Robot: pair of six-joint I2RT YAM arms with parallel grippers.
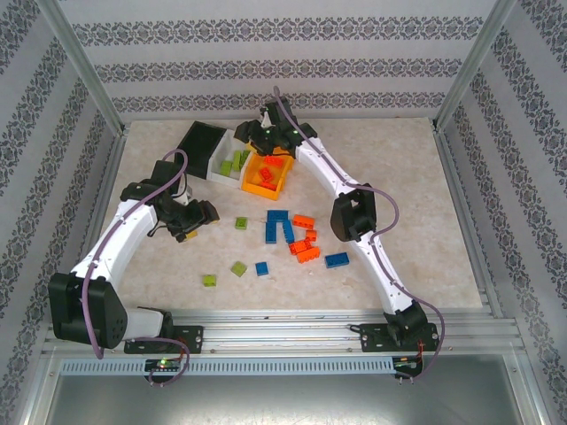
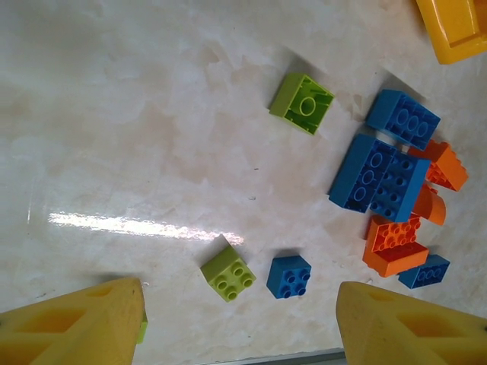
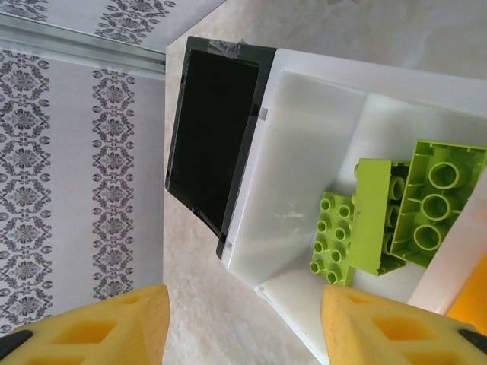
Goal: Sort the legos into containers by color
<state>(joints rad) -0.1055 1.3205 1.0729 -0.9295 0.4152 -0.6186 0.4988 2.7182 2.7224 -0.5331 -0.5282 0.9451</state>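
Observation:
The containers stand joined at the back: black bin (image 1: 200, 142), white bin (image 1: 223, 152) with lime green legos (image 1: 232, 165), orange-yellow bin (image 1: 262, 186) with orange legos (image 1: 271, 167). My right gripper (image 1: 254, 136) hangs open over them with nothing between its fingers. In its wrist view the right gripper (image 3: 243, 319) sits at the front edge of the white bin (image 3: 304, 137), which holds green bricks (image 3: 365, 224); the black bin (image 3: 217, 122) looks empty. My left gripper (image 1: 202, 217) is open and empty. Below the left gripper (image 2: 240, 304) lie a green brick (image 2: 228, 272) and a blue brick (image 2: 289, 275).
Loose legos are scattered mid-table: a blue cluster (image 1: 278, 227), orange bricks (image 1: 305, 250), a blue brick (image 1: 337, 259), green bricks (image 1: 241, 223) (image 1: 209, 281). An upturned green brick (image 2: 302, 103) and a corner of the orange-yellow bin (image 2: 453, 26) lie ahead of the left wrist. Patterned walls enclose the table.

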